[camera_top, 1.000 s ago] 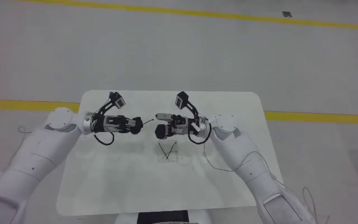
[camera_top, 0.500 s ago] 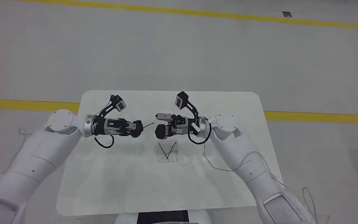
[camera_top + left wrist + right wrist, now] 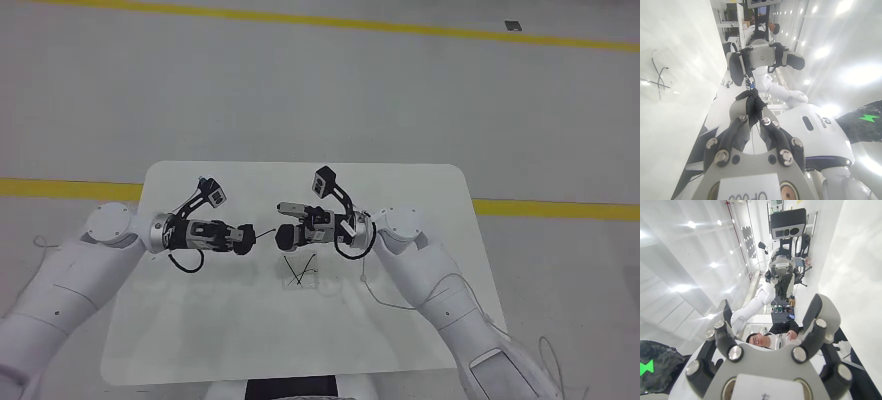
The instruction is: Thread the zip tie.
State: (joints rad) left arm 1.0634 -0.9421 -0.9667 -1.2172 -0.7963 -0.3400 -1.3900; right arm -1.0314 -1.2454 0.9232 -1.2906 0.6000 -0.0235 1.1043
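Observation:
My left gripper point(image 3: 247, 238) hovers over the middle of the white table point(image 3: 410, 195), shut on a thin black zip tie point(image 3: 263, 235) whose free end points at the right gripper. In the left wrist view its fingertips point(image 3: 753, 100) are pressed together on the tie. My right gripper point(image 3: 284, 224) faces it a short gap away, open and holding nothing. The right wrist view shows the right gripper point(image 3: 770, 311) with its fingers spread wide and the left gripper point(image 3: 783, 286) straight ahead.
A few loose black zip ties point(image 3: 299, 270) lie crossed on the table just in front of the grippers, and the left wrist view shows the same loose ties point(image 3: 659, 79). Bare tabletop lies left and right of the loose ties.
My left gripper has drifted a little toward the table's front edge with the tie, whose tip now points lower between the right gripper's fingers. The right gripper has barely moved.

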